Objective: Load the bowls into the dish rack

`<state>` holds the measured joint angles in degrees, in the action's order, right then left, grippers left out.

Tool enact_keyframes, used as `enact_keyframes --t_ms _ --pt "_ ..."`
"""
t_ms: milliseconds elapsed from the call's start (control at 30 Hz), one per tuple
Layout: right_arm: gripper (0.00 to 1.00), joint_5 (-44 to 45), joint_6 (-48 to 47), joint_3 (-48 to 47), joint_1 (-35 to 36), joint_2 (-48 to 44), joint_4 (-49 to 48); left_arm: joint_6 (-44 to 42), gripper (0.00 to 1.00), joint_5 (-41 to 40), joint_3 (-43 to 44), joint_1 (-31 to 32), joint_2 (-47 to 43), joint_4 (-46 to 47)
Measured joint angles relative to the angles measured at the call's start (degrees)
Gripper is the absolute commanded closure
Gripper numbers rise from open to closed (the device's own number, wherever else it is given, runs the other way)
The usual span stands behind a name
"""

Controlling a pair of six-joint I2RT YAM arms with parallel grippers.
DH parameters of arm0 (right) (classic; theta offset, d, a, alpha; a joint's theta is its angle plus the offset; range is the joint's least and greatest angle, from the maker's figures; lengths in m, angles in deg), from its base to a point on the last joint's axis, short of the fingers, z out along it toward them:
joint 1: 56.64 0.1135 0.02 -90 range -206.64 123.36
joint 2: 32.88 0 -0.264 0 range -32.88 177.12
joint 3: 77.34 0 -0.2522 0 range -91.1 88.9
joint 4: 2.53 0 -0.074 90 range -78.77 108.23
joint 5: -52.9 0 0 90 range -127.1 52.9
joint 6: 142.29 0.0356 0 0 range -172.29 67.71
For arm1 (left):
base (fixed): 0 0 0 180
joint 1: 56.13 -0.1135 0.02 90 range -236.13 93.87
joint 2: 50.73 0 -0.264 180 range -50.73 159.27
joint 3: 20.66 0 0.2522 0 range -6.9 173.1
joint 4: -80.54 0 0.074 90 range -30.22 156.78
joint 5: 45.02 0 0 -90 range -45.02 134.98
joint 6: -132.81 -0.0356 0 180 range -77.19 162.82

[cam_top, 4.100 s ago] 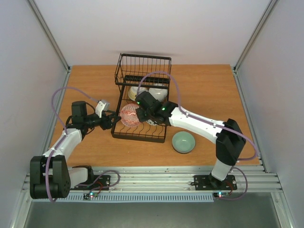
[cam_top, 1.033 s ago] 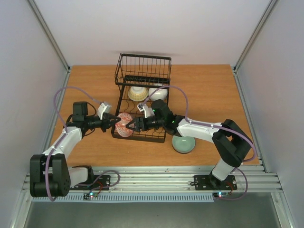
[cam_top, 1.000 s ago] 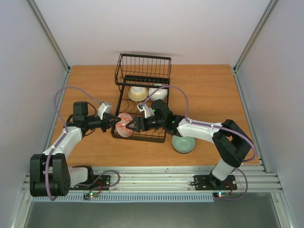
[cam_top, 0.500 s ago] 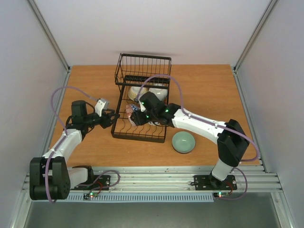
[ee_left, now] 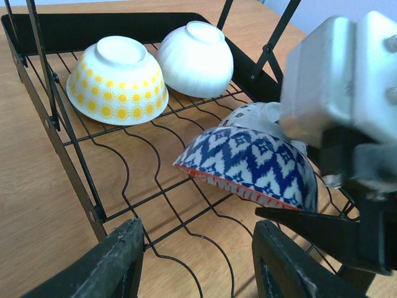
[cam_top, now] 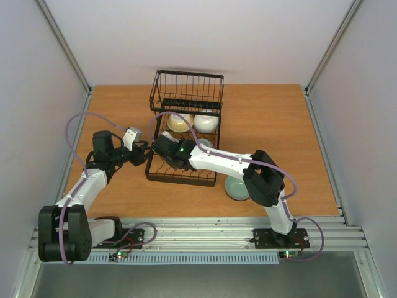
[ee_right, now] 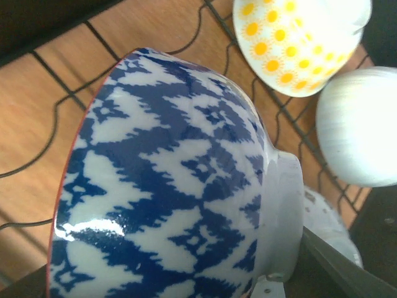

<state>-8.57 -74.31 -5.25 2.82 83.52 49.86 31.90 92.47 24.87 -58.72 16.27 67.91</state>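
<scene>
The right fingers (ee_left: 310, 225) are gripping the blue-and-white bowl (ee_left: 248, 164), tipped over the wires of the dish rack (ee_left: 124, 25), while the left fingers (ee_left: 102, 267) are hanging open, and it could be slipping flat or knocking the white bowl (ee_left: 254, 115) behind it if dropped early.

I see bare slot wires in the near half of the rack (ee_left: 74, 26), beside the tilted blue bowl (ee_left: 251, 162). Far slots are taken (yellow-dotted bowl (ee_left: 118, 77), white bowl (ee_left: 195, 57)); the right arm (cam_top: 217, 160) crosses over the rack.
</scene>
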Motion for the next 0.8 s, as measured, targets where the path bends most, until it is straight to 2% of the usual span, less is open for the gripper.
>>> enact_keyframes --t_ms 300,800 --pt "0.99 11.54 -6.16 -5.99 0.85 6.47 1.92 0.00 0.50 -0.09 -0.02 0.00 0.00 0.00" --pt "0.98 21.55 -15.58 -8.87 1.11 13.79 -3.56 0.22 0.50 -1.14 -0.61 -0.57 0.26 -1.36"
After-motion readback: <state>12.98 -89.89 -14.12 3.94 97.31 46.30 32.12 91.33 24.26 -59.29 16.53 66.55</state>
